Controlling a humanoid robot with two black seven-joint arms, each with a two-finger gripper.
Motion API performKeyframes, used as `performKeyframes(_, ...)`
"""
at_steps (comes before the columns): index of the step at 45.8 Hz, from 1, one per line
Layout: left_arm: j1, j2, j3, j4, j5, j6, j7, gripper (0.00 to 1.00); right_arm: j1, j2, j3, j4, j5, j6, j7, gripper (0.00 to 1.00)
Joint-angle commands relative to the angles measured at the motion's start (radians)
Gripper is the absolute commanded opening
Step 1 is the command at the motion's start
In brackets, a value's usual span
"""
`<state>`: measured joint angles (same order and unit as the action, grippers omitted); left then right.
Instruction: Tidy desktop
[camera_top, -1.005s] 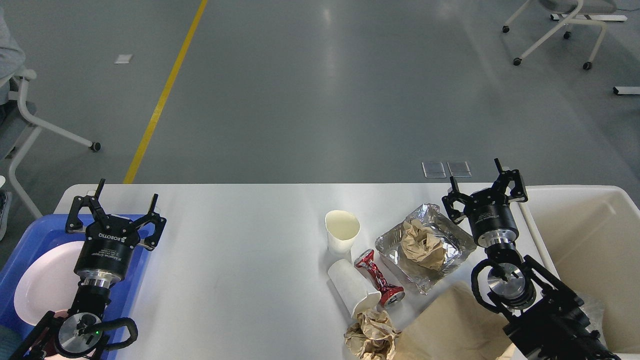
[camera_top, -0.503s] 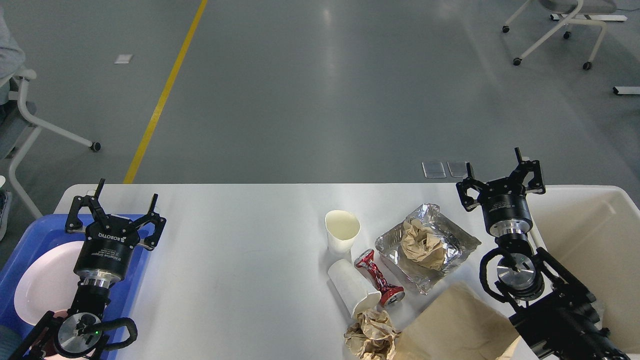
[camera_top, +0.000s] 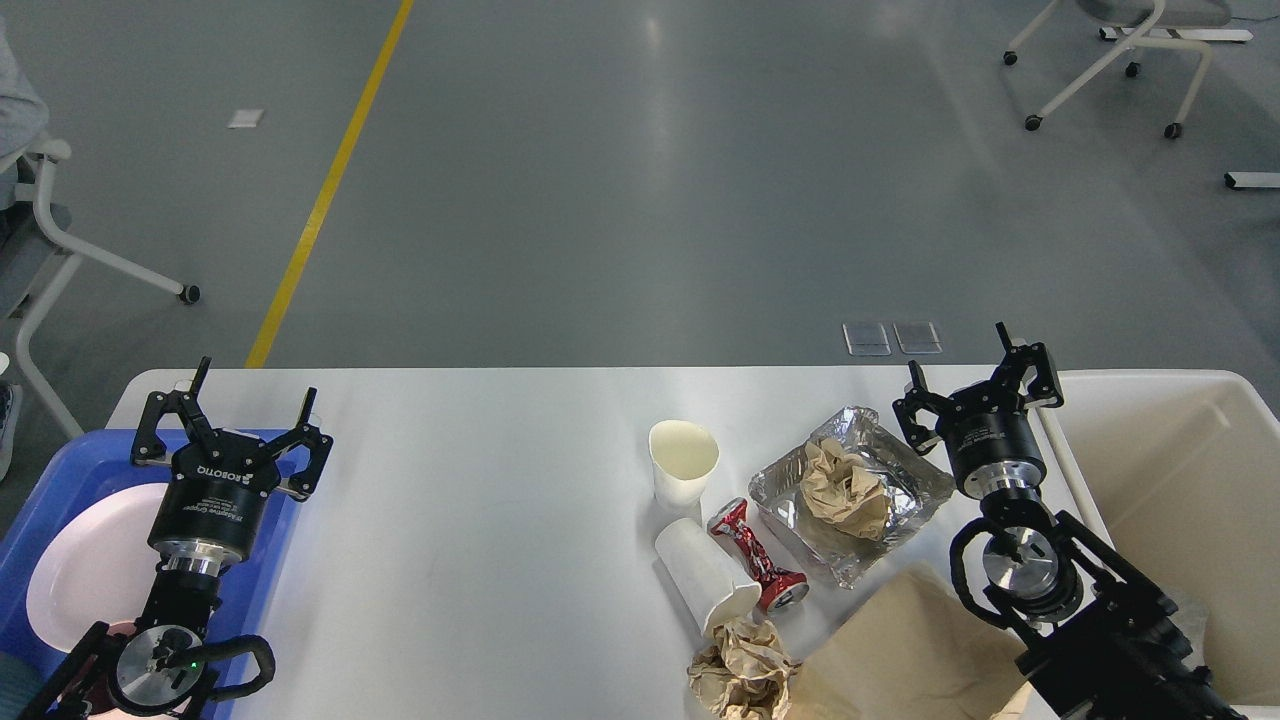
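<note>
While both hands gape, desktop (camera_top: 480, 480) cluttered

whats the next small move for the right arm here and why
Probably lower the right gripper onto the near edge of the foil tray and close on it. The gripper is open and empty, hanging just right of the tray, which holds crumpled brown paper and lies on the desktop beside the cream bin, so one short carry would clear both.

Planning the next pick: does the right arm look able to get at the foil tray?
Probably yes. The right gripper is open, just beyond the foil tray, with nothing between them.
</note>
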<state>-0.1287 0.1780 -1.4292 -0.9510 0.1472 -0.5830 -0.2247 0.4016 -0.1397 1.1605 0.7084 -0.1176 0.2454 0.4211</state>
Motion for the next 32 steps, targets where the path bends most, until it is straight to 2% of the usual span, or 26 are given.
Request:
performKeyframes(1, 0.000, 0.000, 0.000, 0.000, 0.000, 0.000, 0.001, 0.96, -0.007, 0.003, 0.001, 0.005, 0.006, 0.005, 0.001, 1.00)
performKeyframes(23, 0.001, -0.002, 0.000, 0.000, 0.000, 0.000, 0.001, 0.96, -0.020, 0.014, -0.001, 0.025, 0.003, 0.026, 0.002, 1.00)
performKeyframes(32, 0.000, 0.000, 0.000, 0.000, 0.000, 0.000, 0.002, 0.96, -0.029, 0.006, -0.013, 0.103, -0.010, 0.032, 0.001, 1.00)
